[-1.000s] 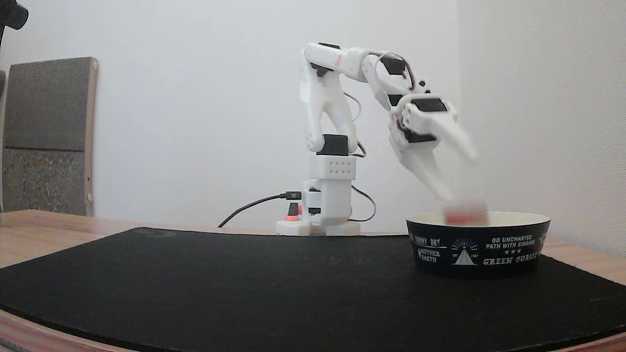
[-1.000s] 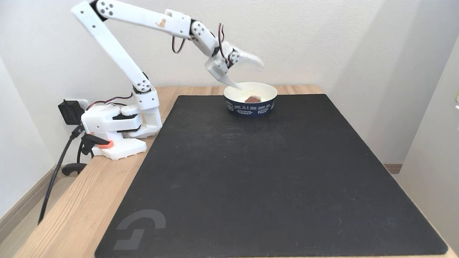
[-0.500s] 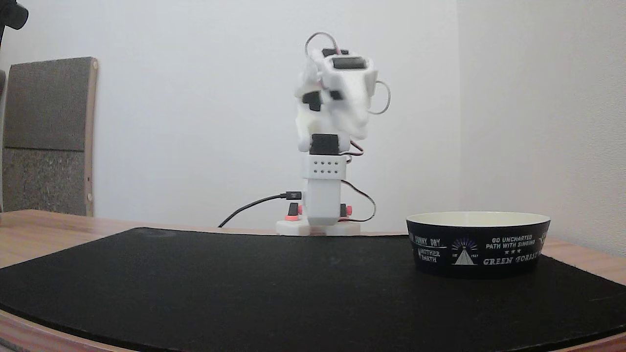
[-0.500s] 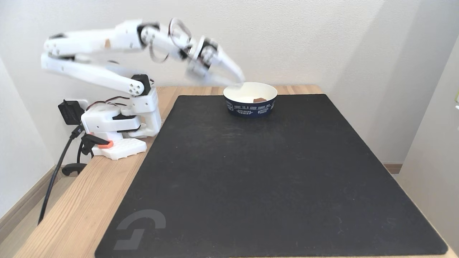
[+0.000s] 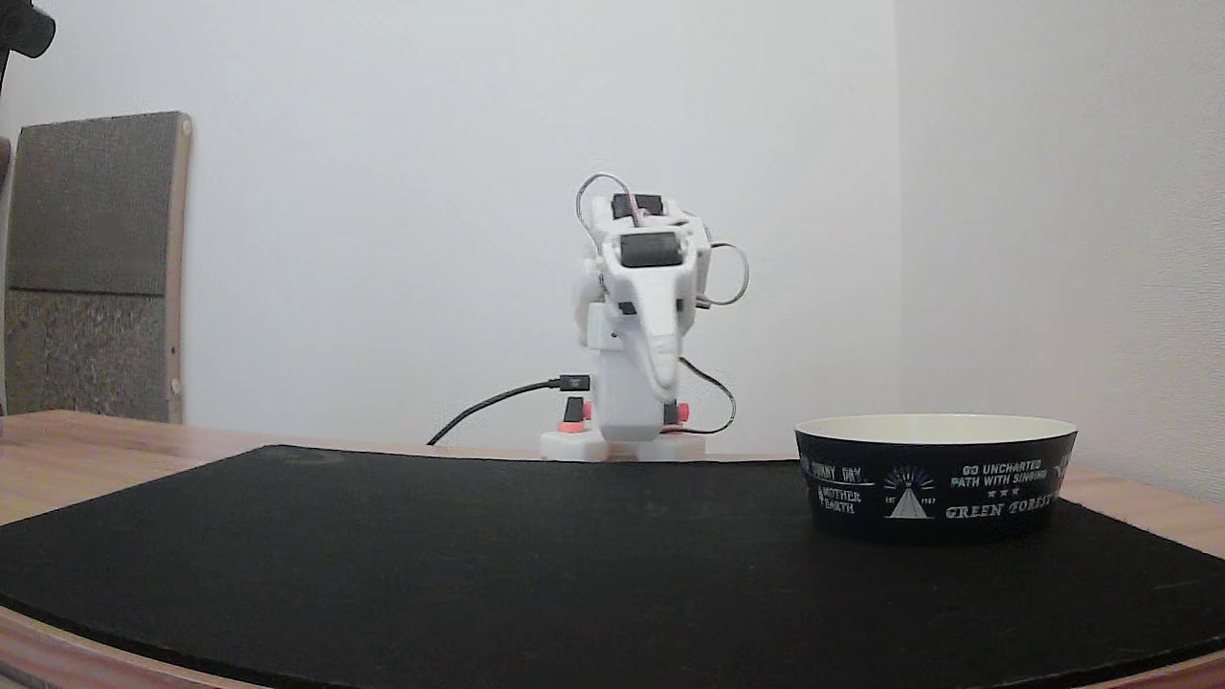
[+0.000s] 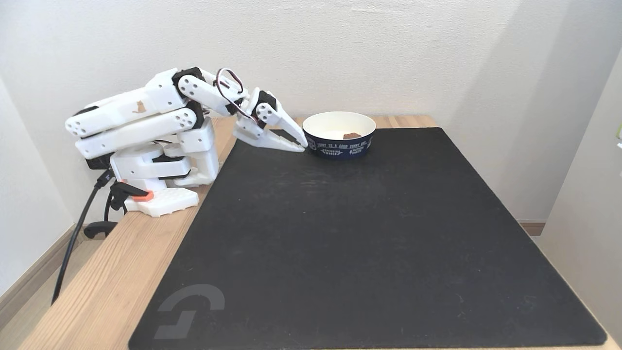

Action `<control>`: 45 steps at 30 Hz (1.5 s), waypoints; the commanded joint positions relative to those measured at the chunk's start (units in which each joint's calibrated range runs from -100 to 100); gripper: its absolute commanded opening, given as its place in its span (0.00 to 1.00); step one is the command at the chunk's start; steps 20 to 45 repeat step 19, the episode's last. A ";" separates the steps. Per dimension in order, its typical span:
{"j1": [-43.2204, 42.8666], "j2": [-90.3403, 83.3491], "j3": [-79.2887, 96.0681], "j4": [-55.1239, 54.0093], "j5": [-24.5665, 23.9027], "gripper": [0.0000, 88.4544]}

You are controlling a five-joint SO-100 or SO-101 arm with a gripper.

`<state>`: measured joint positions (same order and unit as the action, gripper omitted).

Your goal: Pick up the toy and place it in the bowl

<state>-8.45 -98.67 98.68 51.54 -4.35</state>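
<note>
Looking done: toy sits inside bowl, well off to the side of the gripper tips; fingers nearly together, holding nothing, arm folded low. Nothing left.

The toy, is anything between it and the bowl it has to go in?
No. The toy already lies inside the bowl, on its cream floor, so nothing stands in its way. The end effector rests in front of the arm's base, well away from the bowl, holding nothing.

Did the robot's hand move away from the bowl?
Yes. The hand swung from above the bowl back to in front of the arm's base, over the black mat.
</note>
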 commanded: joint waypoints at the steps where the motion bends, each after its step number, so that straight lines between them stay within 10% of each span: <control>1: -0.04 -0.75 0.69 1.89 -0.09 0.03; 45: 0.12 -0.75 0.69 1.89 -0.19 0.03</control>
